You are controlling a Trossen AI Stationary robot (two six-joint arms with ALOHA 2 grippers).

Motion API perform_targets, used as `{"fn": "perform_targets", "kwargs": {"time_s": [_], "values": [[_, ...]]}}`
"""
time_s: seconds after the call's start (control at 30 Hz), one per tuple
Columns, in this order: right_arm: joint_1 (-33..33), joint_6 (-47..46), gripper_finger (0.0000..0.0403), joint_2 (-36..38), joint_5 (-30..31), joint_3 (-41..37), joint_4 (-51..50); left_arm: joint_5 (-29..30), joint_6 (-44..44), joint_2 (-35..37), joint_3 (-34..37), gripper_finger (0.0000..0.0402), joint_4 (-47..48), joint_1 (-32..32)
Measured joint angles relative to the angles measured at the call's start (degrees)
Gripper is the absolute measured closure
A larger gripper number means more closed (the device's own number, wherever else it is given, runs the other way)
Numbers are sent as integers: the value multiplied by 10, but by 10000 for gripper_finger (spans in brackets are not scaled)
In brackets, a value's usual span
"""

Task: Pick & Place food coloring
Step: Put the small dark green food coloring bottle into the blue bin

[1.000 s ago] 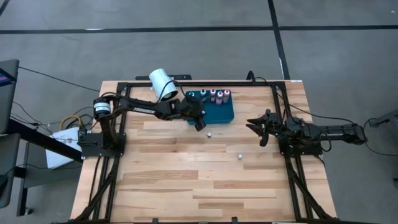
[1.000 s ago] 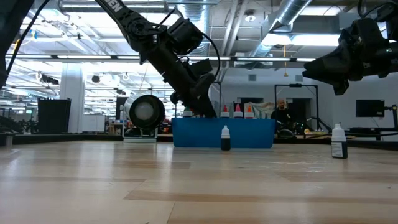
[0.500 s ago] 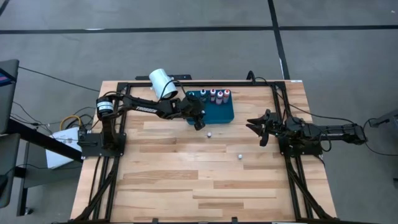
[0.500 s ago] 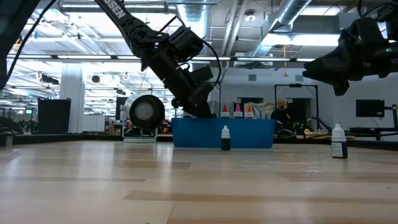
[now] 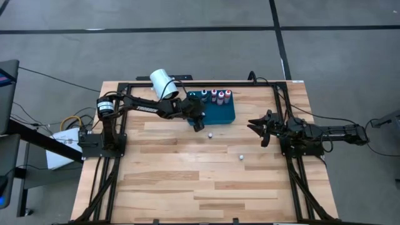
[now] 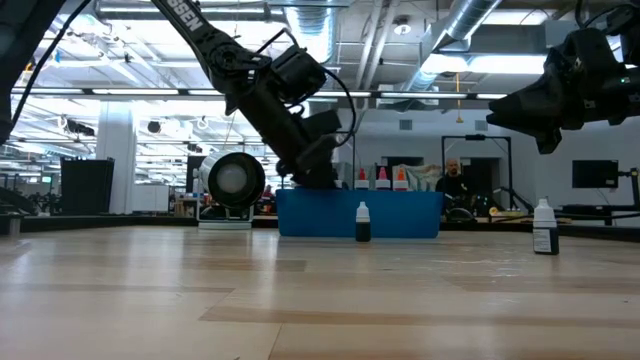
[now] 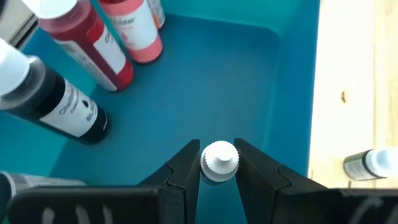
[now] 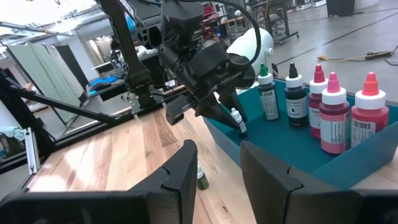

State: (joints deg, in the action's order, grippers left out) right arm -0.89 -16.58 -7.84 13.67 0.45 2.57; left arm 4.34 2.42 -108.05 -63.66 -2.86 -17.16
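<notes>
Fingers of the left gripper (image 7: 218, 163) clamp a small white-capped bottle (image 7: 219, 160) above the blue tray (image 7: 249, 81), inside its near edge, as the left wrist view shows. From above, the left gripper (image 5: 199, 119) reaches over the tray's (image 5: 226, 115) front left corner at the far middle of the wooden table (image 5: 187, 181). Beyond the held bottle in the left wrist view, two red bottles (image 7: 93, 37) and a dark bottle (image 7: 59, 102) with a white cap stand inside the tray.

Seen from the right wrist, a row of food coloring bottles lines the tray: a green-topped one (image 8: 267, 93), a dark one (image 8: 295, 93) and three red-topped ones (image 8: 334, 112). The left gripper (image 8: 235, 121) shows there with the held bottle at the tray's edge.

Two more small bottles stand loose on the table. One (image 5: 211, 134) sits just in front of the tray; the other (image 5: 240, 156) stands farther toward the table's near side and to the right. At table height, they appear as white-capped dark bottles (image 6: 362, 222) and (image 6: 544, 227).

At the table's right side, well apart from the tray, the right gripper (image 5: 261, 128) waits in the air, its fingers (image 8: 177, 177) parted and holding nothing. Behind the tray's left end lies a big white cylinder (image 5: 163, 83). A person (image 6: 452, 180) is seen in the room beyond.
</notes>
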Motion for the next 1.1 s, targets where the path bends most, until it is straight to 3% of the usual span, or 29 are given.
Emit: {"fn": "perform_targets", "kwargs": {"time_s": [1.1], "values": [[0,0,292,0,1,0,0,-11,15,0,0,316,9,-9]]}}
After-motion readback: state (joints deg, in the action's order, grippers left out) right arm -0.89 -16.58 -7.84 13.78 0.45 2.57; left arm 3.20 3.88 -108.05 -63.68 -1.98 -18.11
